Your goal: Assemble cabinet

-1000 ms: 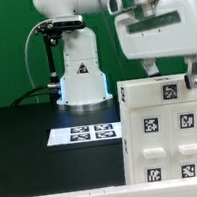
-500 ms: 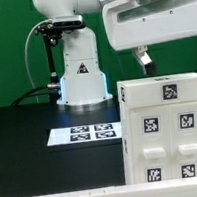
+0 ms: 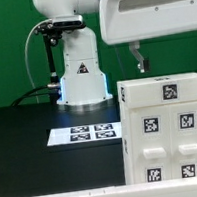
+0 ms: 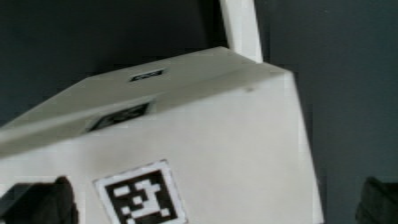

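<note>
The cabinet (image 3: 169,127) is a large white box with several black-and-white tags. It stands on the black table at the exterior view's right. My gripper (image 3: 168,52) hangs above its top, clear of it, with one finger (image 3: 136,55) showing and the other at the frame edge. In the wrist view the cabinet (image 4: 196,130) fills about half the picture, with a tag on its face. The gripper (image 4: 210,205) is open, its dark fingertips (image 4: 36,203) wide apart at either side and holding nothing.
The white robot base (image 3: 82,78) with a triangle sticker stands behind the table's middle. The marker board (image 3: 91,133) lies flat in front of it, to the left of the cabinet. A green wall closes the back.
The gripper has risen from just above the cabinet's top to well above it. The cabinet has not moved.
</note>
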Action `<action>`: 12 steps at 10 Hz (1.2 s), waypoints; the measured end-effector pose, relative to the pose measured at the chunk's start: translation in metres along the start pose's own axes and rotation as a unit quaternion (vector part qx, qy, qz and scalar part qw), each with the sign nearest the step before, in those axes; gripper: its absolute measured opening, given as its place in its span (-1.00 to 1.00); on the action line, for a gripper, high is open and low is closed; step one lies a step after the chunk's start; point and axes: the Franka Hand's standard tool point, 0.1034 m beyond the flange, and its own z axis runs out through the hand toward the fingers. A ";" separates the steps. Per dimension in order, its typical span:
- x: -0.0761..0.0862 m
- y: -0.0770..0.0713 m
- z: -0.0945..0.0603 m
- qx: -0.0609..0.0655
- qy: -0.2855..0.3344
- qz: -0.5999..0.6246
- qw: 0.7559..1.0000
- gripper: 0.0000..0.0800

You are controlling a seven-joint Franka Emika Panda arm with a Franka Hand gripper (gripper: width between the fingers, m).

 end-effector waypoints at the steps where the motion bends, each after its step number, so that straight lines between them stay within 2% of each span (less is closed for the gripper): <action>1: 0.000 0.000 0.000 0.000 0.000 -0.043 0.999 0.99; 2: 0.000 0.001 0.001 0.000 -0.002 -0.089 0.996 0.99; 3: 0.003 0.003 0.000 -0.003 -0.006 -0.195 0.981 0.99; 5: 0.005 0.000 0.001 -0.011 -0.006 -0.348 0.938 0.99; 6: 0.005 0.002 0.002 -0.011 -0.007 -0.364 0.931 0.99; 9: 0.005 0.004 0.003 -0.010 -0.008 -0.459 0.888 0.99; 11: 0.010 0.014 0.008 -0.026 0.014 -0.602 0.798 0.99; 12: 0.010 0.017 0.011 -0.026 0.010 -0.627 0.779 0.99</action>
